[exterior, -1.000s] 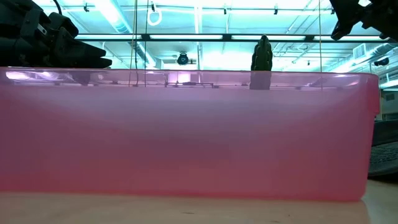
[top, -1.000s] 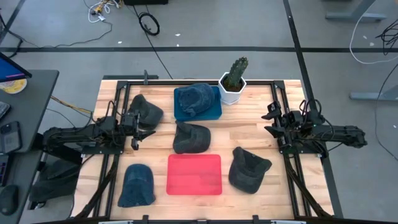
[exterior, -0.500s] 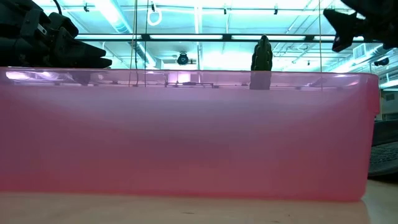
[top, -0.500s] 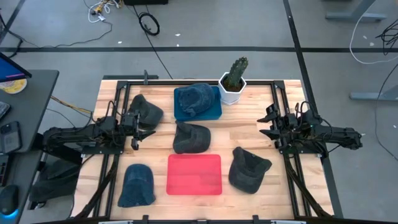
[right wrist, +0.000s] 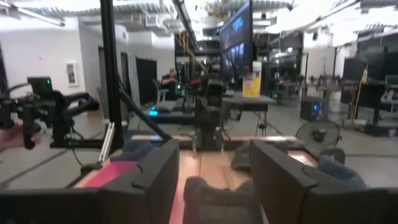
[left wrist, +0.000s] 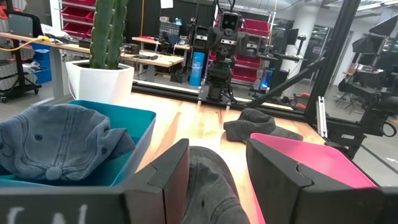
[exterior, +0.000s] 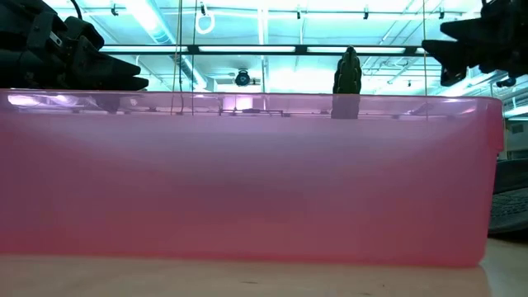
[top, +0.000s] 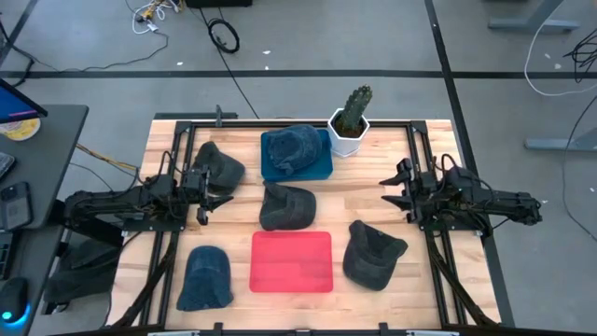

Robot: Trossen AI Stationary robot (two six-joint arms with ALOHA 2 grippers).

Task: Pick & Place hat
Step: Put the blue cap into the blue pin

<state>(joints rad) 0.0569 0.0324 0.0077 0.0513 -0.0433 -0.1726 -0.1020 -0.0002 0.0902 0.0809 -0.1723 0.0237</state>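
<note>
Right end effector (top: 390, 189), fingers spread wide and empty, hangs right of the dark grey cloth hat (top: 284, 206) mid-bench; approach step, I judge. Next: reach left, descend.

The left gripper (left wrist: 217, 177) has its two dark fingers (left wrist: 166, 177) spread apart, and a dark grey hat (left wrist: 208, 190) lies between them, just ahead. Beside one finger sits a teal bin (left wrist: 134, 140) holding a blue-grey hat (left wrist: 59, 146), with a potted cactus (left wrist: 106, 56) behind it. Beside the other finger lies a pink tray (left wrist: 311, 165). Farther ahead, another dark hat (left wrist: 258, 124) rests on the wooden table (left wrist: 180, 121), and the other arm (left wrist: 227, 43) stands beyond.
</note>
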